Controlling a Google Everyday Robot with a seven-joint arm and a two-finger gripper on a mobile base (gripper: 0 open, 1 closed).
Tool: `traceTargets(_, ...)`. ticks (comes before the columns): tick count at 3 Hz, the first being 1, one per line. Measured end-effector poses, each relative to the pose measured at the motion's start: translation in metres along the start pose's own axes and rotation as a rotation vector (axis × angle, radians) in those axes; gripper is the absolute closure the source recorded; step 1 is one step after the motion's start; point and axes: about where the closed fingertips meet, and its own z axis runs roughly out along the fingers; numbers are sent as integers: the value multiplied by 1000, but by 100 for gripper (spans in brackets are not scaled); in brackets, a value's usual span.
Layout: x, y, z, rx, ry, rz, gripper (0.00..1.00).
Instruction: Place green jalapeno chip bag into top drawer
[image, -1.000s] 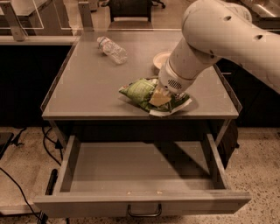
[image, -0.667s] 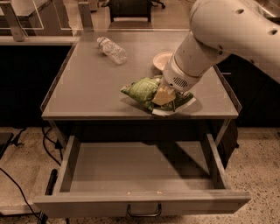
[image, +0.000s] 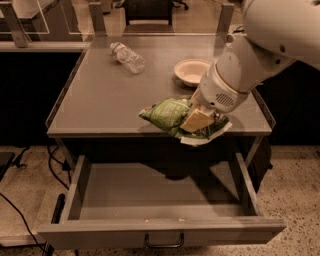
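While the drawer (image: 160, 197) is standing open below the tabletop (image: 100, 100), the gripper (image: 199, 121) is hovering at the tabletop's front edge, its jaws clenching the right part of the green chip bag (image: 165, 114). The bag is overhanging that edge, above the drawer. A bowl (image: 191, 71) and a bottle (image: 128, 57) are lying farther back.

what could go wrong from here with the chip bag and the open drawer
1. The gripper grips the green jalapeno chip bag near one end; the crumpled foil might slip out before it is over the top drawer.
2. The bag hangs at the table's front edge, so lowering too early may snag it there.
3. The bowl sits close behind the arm and could get knocked.
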Motion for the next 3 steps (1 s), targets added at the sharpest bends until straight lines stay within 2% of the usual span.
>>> traceTargets(1, 17, 49, 5, -195, -81, 3, 100)
traceTargets(2, 2, 61, -1, -235, -141, 13, 100)
traceTargets(3, 3, 62, 1, -239, -142, 15, 100)
